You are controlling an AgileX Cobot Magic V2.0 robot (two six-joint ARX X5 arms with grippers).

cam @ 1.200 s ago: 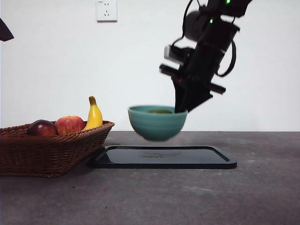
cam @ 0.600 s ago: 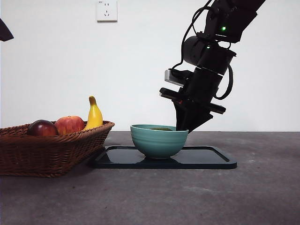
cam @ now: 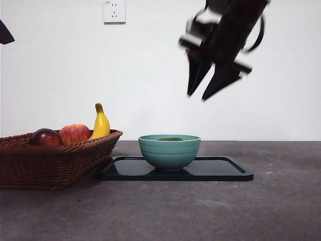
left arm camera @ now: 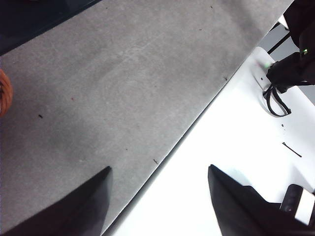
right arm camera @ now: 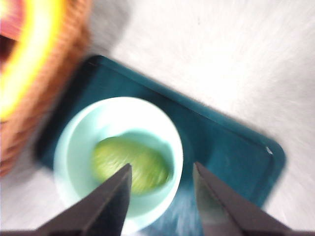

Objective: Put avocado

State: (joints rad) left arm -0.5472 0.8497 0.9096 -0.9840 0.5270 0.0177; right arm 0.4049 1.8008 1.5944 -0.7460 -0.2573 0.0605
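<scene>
The basket (cam: pixel 50 155) sits nearest in the front view, with a dark red fruit (cam: pixel 45 137), an apple (cam: pixel 74 133) and a banana (cam: pixel 101 122). Beside it a bowl (cam: pixel 169 150) stands on the black tray (cam: pixel 225 170). From the front only a sliver of the avocado (cam: pixel 170 139) shows above the rim; the right wrist view shows it whole, lying inside. The right gripper (cam: pixel 206 94) hangs above the bowl, jaws apart and empty. The left gripper (left arm camera: pixel 157 196), jaws apart, is over bare table (left arm camera: pixel 123 73)
</scene>
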